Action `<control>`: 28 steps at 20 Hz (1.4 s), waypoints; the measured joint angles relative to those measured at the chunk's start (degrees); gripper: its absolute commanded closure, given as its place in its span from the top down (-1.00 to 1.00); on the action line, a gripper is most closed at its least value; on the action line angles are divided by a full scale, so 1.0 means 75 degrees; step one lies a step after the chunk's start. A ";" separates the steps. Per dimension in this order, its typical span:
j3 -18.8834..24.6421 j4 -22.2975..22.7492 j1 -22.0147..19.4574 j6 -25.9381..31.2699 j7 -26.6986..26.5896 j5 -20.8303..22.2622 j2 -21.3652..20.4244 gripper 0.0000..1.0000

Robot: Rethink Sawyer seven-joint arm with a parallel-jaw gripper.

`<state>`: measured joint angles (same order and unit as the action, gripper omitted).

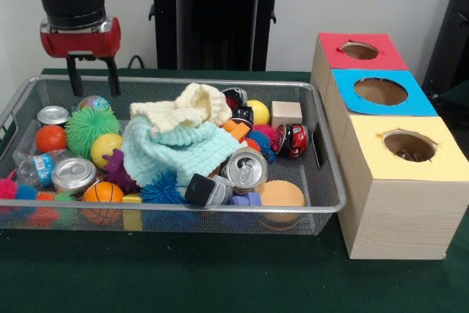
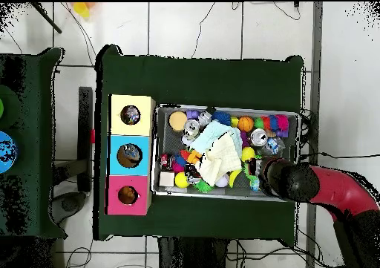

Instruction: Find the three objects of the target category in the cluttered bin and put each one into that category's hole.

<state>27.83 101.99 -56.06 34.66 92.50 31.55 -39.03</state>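
Clutter fills the wire bin (image 1: 322, 181) on the green desk (image 1: 220, 276): cans (image 1: 244, 168), balls (image 1: 103, 192) and knitted cloths (image 1: 176, 148). End effector (image 1: 93, 78) is held open and empty above the bin's far left corner. Three boxes (image 1: 396, 181) with holes are set just beside the bin.

No text, brand name, number or sign can be read on any surface in either view. The crushed silver drinks can (image 1: 244, 169) lying well to the side of the gripper shows only its plain lid and pull tab, and the clear plastic bottle with a blue label band (image 1: 34, 168) below the gripper carries print too small to make out. The red, blue and yellow tops of the three wooden boxes (image 1: 381, 91) bear holes but no lettering.
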 measured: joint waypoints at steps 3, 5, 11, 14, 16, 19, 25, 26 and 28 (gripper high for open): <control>0.0055 -0.0431 -0.0020 0.0002 0.0000 0.0207 0.0276 1.00; 0.0105 -0.0667 -0.0053 0.0003 -0.0002 0.0302 0.0463 1.00; 0.0289 -0.1265 -0.0243 0.0002 -0.0005 0.0537 0.1025 1.00; 0.0348 -0.1450 -0.0307 0.0003 -0.0005 0.0613 0.1201 1.00; 0.0388 -0.1659 -0.0327 0.0003 -0.0005 0.0694 0.1369 1.00; 0.0418 -0.1809 -0.0328 0.0003 -0.0006 0.0768 0.1504 1.00; 0.0532 -0.2165 -0.0375 0.0003 -0.0063 0.1015 0.1943 1.00; 0.0540 -0.2174 -0.0386 0.0003 -0.0063 0.1043 0.1979 1.00; 0.0548 -0.2191 -0.0417 0.0002 -0.0063 0.1105 0.2065 1.00</control>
<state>31.93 85.56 -59.19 34.67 92.02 39.84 -23.54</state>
